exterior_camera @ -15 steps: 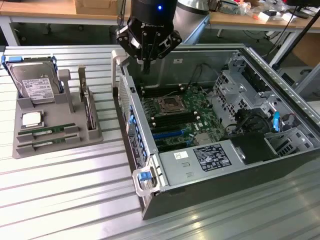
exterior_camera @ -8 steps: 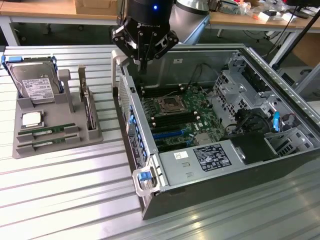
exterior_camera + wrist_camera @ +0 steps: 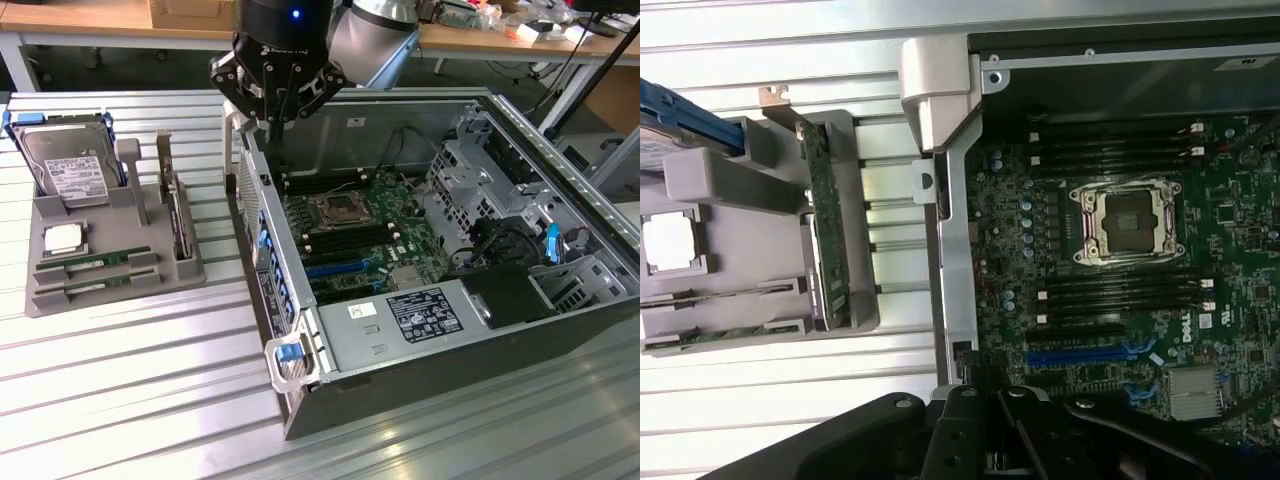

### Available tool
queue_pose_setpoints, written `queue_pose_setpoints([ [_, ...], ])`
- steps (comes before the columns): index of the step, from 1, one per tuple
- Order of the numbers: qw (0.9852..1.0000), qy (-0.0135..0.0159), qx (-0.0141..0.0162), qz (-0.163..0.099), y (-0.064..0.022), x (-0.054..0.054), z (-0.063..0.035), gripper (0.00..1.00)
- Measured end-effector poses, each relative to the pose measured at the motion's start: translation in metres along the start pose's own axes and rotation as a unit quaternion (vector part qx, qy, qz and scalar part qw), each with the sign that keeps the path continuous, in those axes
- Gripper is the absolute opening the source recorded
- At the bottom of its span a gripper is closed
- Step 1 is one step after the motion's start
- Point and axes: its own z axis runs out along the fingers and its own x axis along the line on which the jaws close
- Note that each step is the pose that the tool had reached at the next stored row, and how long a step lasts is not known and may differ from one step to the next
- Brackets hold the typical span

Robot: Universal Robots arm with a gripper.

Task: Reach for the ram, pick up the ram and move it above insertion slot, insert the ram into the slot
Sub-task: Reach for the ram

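Note:
The ram (image 3: pixel 95 263) is a thin green stick lying in the grey holder (image 3: pixel 60 296) at the exterior view's left, with a second stick (image 3: pixel 97 281) just beside it. In the wrist view, both sticks (image 3: pixel 720 296) show edge-on in the holder. My gripper (image 3: pixel 272 120) hangs above the back corner of the open computer case, well apart from the holder. It is shut, with nothing between its fingers. Its black linkages (image 3: pixel 980 430) show in the wrist view. The black memory slots (image 3: pixel 345 236) (image 3: pixel 1120 295) lie on both sides of the processor socket (image 3: pixel 333 209).
The holder also carries a silver hard drive (image 3: pixel 68 165), a square processor chip (image 3: pixel 62 238) and an upright green card (image 3: pixel 178 215). The case wall (image 3: pixel 262 235) with blue tabs stands between holder and motherboard. Blue sockets (image 3: pixel 335 268), a power supply (image 3: pixel 405 318) and cables crowd the case.

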Motion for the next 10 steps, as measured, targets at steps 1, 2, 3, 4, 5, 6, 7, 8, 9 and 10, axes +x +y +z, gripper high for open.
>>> queue_pose_setpoints([
  [1, 1.0, 0.0, 0.0, 0.0, -0.0001, 0.0007, -0.0001, 0.11],
  [2, 1.0, 0.0, 0.0, 0.0, -0.0001, 0.0018, -0.0001, 0.11],
  [3, 1.0, 0.0, 0.0, 0.0, -0.0002, 0.0029, -0.0001, 0.11],
  [4, 1.0, 0.0, 0.0, 0.0, -0.0003, 0.0035, -0.0001, 0.11],
  [5, 1.0, 0.0, 0.0, 0.0, -0.0003, 0.0039, -0.0001, 0.11],
  [6, 1.0, 0.0, 0.0, 0.0, -0.0004, 0.0046, -0.0001, 0.11],
  [7, 1.0, 0.0, 0.0, 0.0, -0.0004, 0.0052, -0.0002, 0.11],
  [8, 1.0, 0.0, 0.0, 0.0, -0.0004, 0.0053, -0.0002, 0.11],
  [9, 1.0, 0.0, 0.0, 0.0, -0.0004, 0.0053, -0.0002, 0.11],
  [10, 1.0, 0.0, 0.0, 0.0, -0.0004, 0.0053, -0.0002, 0.11],
])
